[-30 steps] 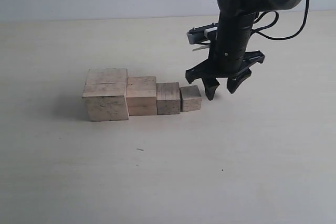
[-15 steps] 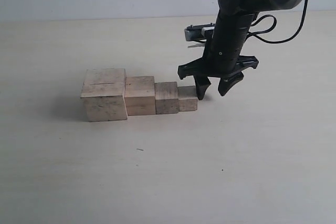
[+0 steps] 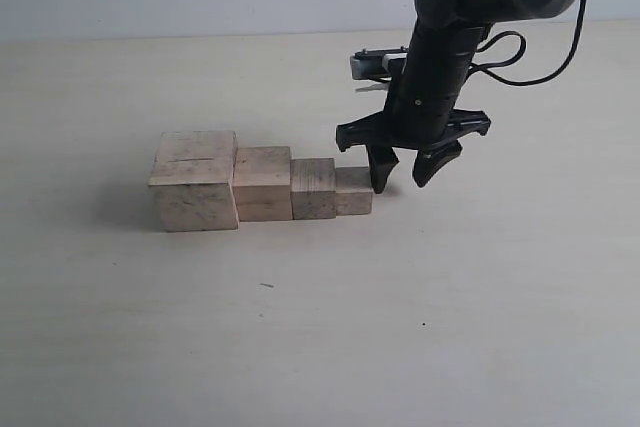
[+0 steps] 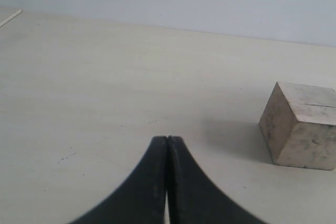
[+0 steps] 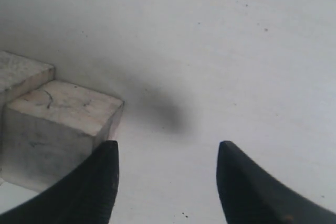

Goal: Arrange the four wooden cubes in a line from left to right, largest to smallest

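As the R gripper (image 3: 400,181), jaws spread & empty, sits against the smallest cube (image 3: 353,191) mid-frame, it's prob. squaring the row (image 3: 262,185). L gripper (image 4: 167,141) is clenched on nothing.

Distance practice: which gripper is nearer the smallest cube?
Right. The right gripper, jaws open, is close beside the smallest cube; the left gripper, jaws shut, stands off beyond the largest cube.

The largest cube (image 3: 193,187), pale raw wood with a slit-like line across its top, stands at the left of the exterior view, and the second cube (image 3: 262,184), third cube (image 3: 313,188) and smallest cube (image 3: 353,191) follow rightward, upright, touching in one descending row.
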